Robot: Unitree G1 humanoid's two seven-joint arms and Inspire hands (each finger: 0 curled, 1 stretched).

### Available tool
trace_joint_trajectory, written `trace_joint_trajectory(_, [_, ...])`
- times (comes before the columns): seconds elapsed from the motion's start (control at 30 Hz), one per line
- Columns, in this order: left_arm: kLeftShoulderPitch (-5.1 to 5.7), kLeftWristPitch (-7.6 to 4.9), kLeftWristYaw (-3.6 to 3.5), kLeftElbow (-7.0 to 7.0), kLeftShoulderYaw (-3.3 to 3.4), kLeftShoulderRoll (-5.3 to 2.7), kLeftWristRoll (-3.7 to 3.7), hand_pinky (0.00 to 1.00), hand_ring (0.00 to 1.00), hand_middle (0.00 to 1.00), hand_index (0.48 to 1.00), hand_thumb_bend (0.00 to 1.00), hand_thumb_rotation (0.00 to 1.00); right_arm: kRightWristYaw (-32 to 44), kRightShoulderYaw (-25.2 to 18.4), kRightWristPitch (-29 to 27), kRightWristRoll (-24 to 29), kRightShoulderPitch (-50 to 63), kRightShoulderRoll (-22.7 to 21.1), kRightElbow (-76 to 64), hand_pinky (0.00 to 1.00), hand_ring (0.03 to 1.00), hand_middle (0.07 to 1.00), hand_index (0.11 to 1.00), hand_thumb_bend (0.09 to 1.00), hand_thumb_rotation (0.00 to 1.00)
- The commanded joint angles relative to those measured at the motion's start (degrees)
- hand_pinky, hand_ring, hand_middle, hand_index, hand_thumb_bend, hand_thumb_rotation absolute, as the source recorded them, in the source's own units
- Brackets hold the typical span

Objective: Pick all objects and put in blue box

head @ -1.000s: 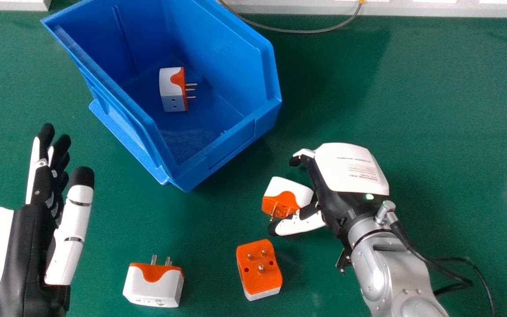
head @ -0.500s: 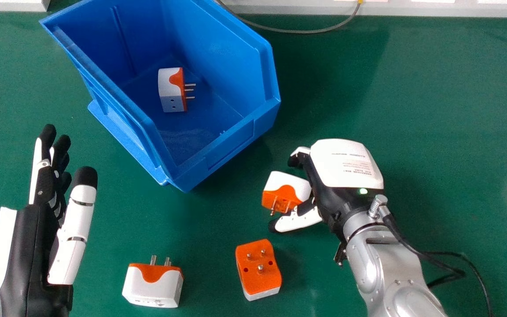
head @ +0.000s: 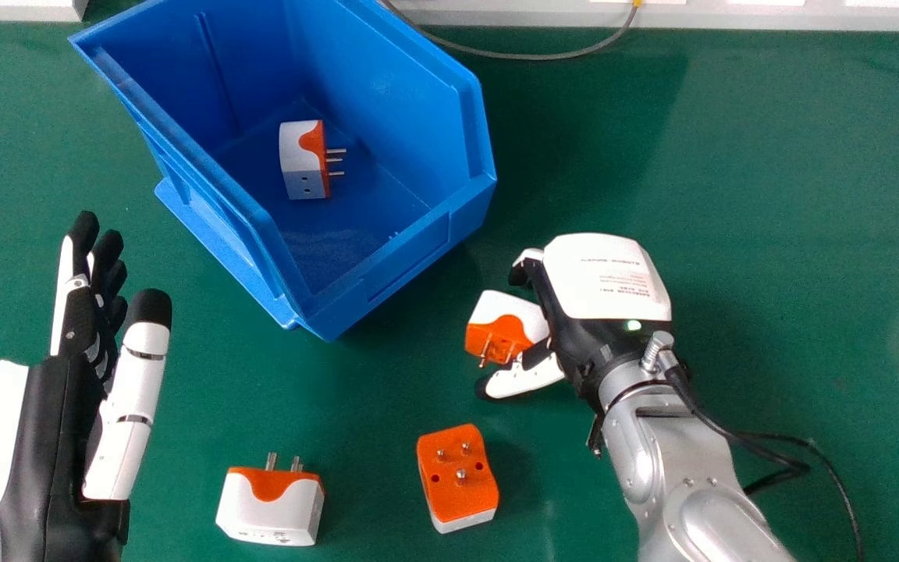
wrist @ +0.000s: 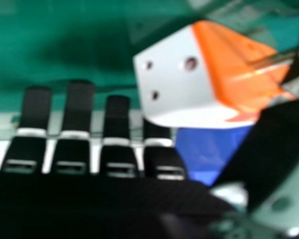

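Observation:
My right hand (head: 602, 289) is right of the blue box's (head: 410, 269) near corner, still open around an orange and white plug adapter (head: 500, 324) at its thumb side. The right hand view has this adapter (wrist: 177, 82) between the thumb and the nearest finger of the right hand (wrist: 79, 114), its prongs toward the thumb. A second adapter (head: 274, 507) stands prongs away at the near edge, and a third (head: 459, 476) lies prongs up right of it. Another adapter (head: 305, 160) rests inside the box. At the left, my left hand (head: 51, 437) is open, holding nothing.
The green table (head: 769, 195) stretches to the right of the box. A grey cable (head: 527, 56) loops behind the box beside a pale ledge (head: 730, 16) at the far edge. A black cable (head: 777, 437) hangs from the right wrist.
The right hand has moved away from the robot and slightly left, and the adapter at its thumb has been pushed along with it. The left hand has shifted only slightly.

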Motion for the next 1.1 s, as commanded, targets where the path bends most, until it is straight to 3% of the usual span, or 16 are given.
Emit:
trace_joint_trajectory(0.0, [-0.05, -0.83, 0.15, -0.9, 0.22, 0.08, -0.66, 1.0, 0.99, 0.99, 1.0, 0.43, 0.92, 0.4, 0.6, 0.5, -0.1, -0.2, 0.0, 0.9, 0.64, 0.761, 0.778, 0.716, 0.769, 0.39])
trace_joint_trajectory(0.1, [0.13, 0.4, 0.48, -1.68, 0.05, -0.16, -0.33, 1.0, 0.99, 0.99, 1.0, 0.42, 0.92, 0.4, 0.9, 0.7, -0.4, -0.5, -0.1, 1.5, 0.63, 0.746, 0.762, 0.704, 0.765, 0.39])
trace_joint_trajectory(0.3, [-0.04, 0.66, 1.01, -1.64, 0.02, -0.13, 0.46, 1.0, 0.99, 0.98, 1.0, 0.41, 0.92, -1.3, 0.7, -0.2, 0.8, -0.8, 0.0, 3.1, 0.57, 0.682, 0.7, 0.658, 0.741, 0.36])
trace_joint_trajectory(0.43, [-0.43, -0.11, 0.95, -1.07, 0.2, -0.08, 0.28, 1.0, 0.99, 0.98, 0.999, 0.42, 0.91, -3.7, -0.2, -1.1, 2.3, -0.9, 0.6, 4.6, 0.45, 0.532, 0.589, 0.597, 0.732, 0.25])
trace_joint_trajectory(0.57, [-0.6, -0.29, 1.06, -1.03, 0.18, -0.21, 0.1, 1.0, 0.98, 0.98, 0.996, 0.41, 0.91, -3.8, -0.6, -0.5, 3.2, -1.3, 1.1, 5.7, 0.41, 0.481, 0.548, 0.563, 0.686, 0.21])
trace_joint_trajectory(0.67, [-0.87, -0.35, 0.8, -0.96, 0.13, -0.13, -0.55, 1.0, 0.98, 0.98, 0.994, 0.4, 0.9, -4.3, -0.6, -0.9, 3.9, -1.7, 1.0, 6.6, 0.37, 0.438, 0.511, 0.537, 0.627, 0.15])
trace_joint_trajectory(0.83, [-0.85, -0.43, 0.95, -1.13, 0.09, -0.18, -0.24, 1.0, 0.97, 0.97, 0.993, 0.39, 0.9, -4.8, -0.7, -2.8, 5.4, -1.7, 0.0, 7.3, 0.31, 0.375, 0.453, 0.513, 0.558, 0.05])
trace_joint_trajectory(0.9, [-0.86, -0.68, 1.2, -1.0, 0.16, -0.2, 0.25, 1.0, 0.97, 0.97, 0.992, 0.39, 0.9, -5.2, -0.7, -3.3, 5.7, -1.8, -0.2, 8.0, 0.3, 0.366, 0.444, 0.513, 0.551, 0.04])
trace_joint_trajectory(1.07, [-0.54, -0.65, 1.28, -1.19, 0.1, -0.21, 0.11, 1.0, 0.97, 0.97, 0.989, 0.38, 0.89, -4.7, -0.8, -3.3, 6.2, -2.4, -0.2, 9.3, 0.29, 0.363, 0.444, 0.514, 0.539, 0.03])
